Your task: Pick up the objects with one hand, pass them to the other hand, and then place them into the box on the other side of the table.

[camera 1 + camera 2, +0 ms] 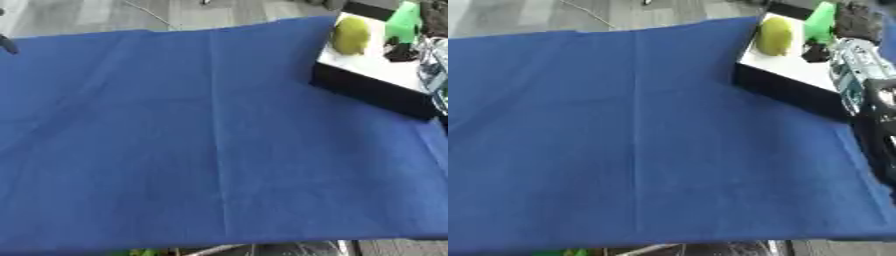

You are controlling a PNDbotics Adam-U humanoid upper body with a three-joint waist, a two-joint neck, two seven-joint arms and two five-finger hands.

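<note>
Blue cloth [175,140]; yellow-green fruit in box [785,85]

Black-and-silver right arm [868,100] comes in along right edge, blurry. Right hand's fingers not readable. Left hand barely in view at left edge.

A creased blue cloth [192,140] covers the table, grey floor [105,15] beyond.

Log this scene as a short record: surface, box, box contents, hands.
surface: blue cloth over the table
box: black-walled box, pale inside, far right
contents: yellow-green fruit, bright green item
right arm: silver-and-black arm over the box's right edge; hand state unclear
left hand: barely in view at left edge
</note>
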